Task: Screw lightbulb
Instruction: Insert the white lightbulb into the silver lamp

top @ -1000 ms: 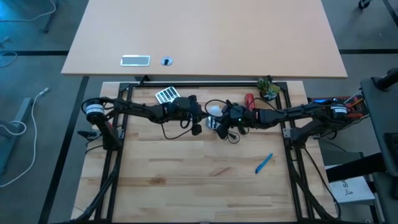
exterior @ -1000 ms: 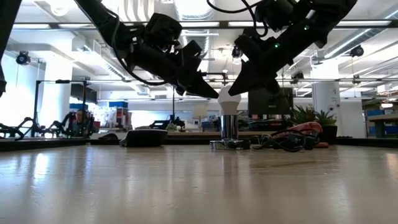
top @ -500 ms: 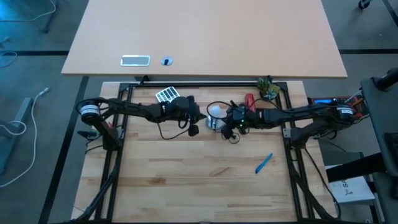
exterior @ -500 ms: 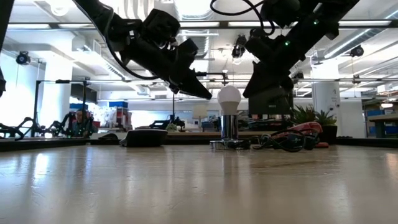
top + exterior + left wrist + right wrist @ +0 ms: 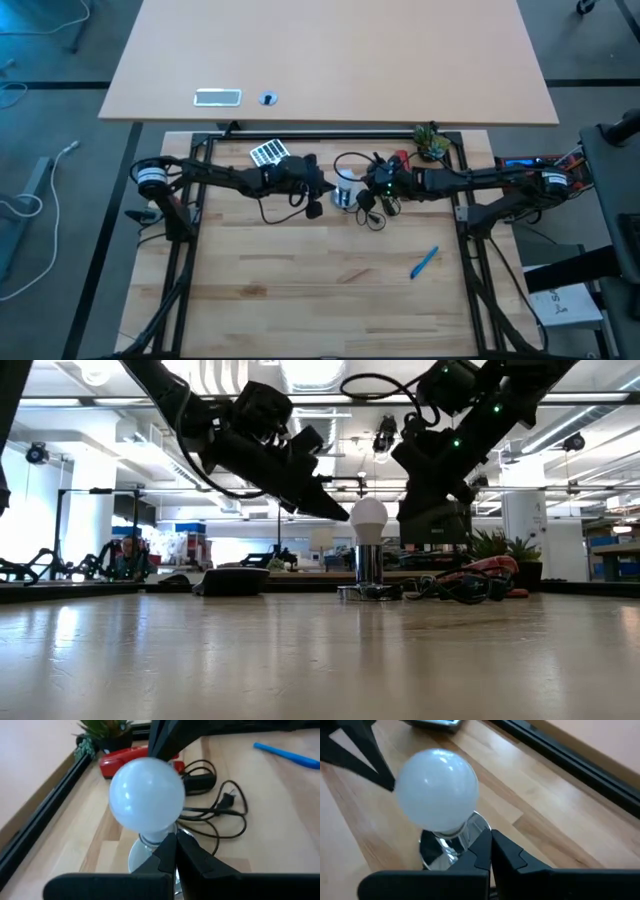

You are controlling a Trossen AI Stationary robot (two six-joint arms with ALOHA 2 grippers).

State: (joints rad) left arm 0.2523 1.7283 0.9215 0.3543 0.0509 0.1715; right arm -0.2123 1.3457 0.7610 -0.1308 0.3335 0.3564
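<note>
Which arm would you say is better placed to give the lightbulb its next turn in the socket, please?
Probably the left. In the low view the left gripper has its tip right beside the lightbulb, which stands upright in the socket. The right gripper sits slightly farther off. Both have shut jaws, so either must open first.

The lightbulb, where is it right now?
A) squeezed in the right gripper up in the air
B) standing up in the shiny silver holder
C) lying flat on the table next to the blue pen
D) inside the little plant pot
B: the lightbulb stands upright with its narrow end down in the silver holder, and both wrist views show it there with no fingers pinching it.
</note>
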